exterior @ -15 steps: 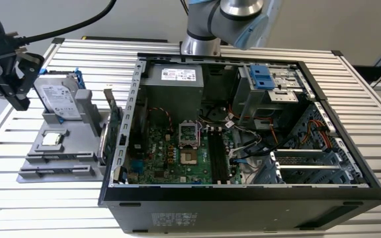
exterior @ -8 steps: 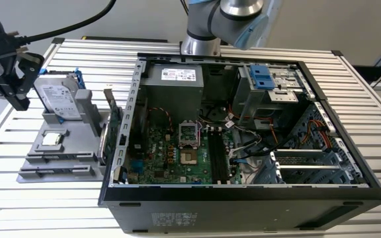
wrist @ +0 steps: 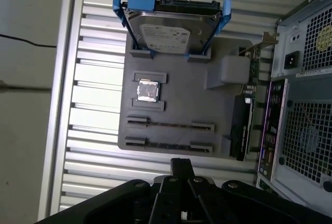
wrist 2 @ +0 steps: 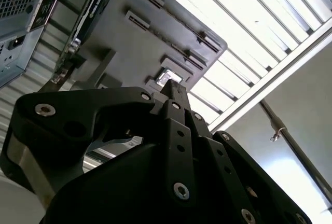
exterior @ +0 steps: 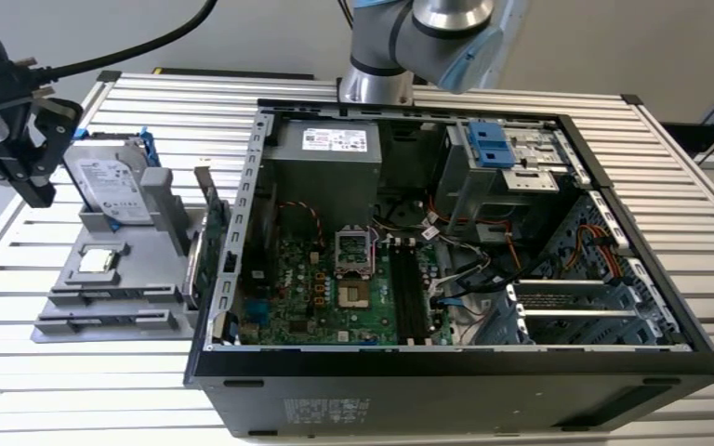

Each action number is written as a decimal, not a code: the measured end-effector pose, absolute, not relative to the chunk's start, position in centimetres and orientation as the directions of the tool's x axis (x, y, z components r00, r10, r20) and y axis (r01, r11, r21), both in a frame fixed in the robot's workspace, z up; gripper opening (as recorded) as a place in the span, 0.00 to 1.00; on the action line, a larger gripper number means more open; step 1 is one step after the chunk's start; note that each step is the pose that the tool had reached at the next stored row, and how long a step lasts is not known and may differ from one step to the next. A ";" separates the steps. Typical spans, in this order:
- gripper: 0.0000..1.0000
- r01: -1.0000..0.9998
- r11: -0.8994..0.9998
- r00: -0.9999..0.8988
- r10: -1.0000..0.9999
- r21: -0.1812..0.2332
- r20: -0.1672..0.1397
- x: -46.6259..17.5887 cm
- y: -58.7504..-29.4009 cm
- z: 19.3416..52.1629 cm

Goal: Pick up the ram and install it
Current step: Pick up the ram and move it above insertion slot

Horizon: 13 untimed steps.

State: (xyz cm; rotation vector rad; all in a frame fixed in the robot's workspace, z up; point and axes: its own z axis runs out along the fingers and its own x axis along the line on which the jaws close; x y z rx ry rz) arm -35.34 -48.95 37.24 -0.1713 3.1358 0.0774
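Observation:
My gripper [exterior: 34, 186] hangs at the exterior view's left, just off the outer side of the grey parts holder [exterior: 146, 269]. In both wrist views its black fingertips [wrist: 181, 163] meet with nothing between them, so the gripper [wrist 2: 169, 85] is shut and empty. The holder's two long narrow slots [wrist: 170, 125] each hold a thin ram stick. The dark memory slots [exterior: 409, 288] are on the green motherboard [exterior: 320, 297] inside the open computer case [exterior: 456, 362].
On the holder stand a silver hard drive in a blue frame [wrist: 171, 29], a small square processor chip [wrist: 147, 91] and a green expansion card [wrist: 244, 123] next to the case. The arm's base [exterior: 376, 84] stands behind the case. The slatted metal table [exterior: 47, 381] surrounds everything.

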 end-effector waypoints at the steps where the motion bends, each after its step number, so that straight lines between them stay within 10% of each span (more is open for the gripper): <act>1: 0.00 -0.110 0.993 -0.994 -0.110 0.049 -0.003 -35.3 -48.9 37.2; 13: 0.00 -0.127 0.991 -0.992 -0.127 0.049 -0.003 -35.4 -48.9 37.2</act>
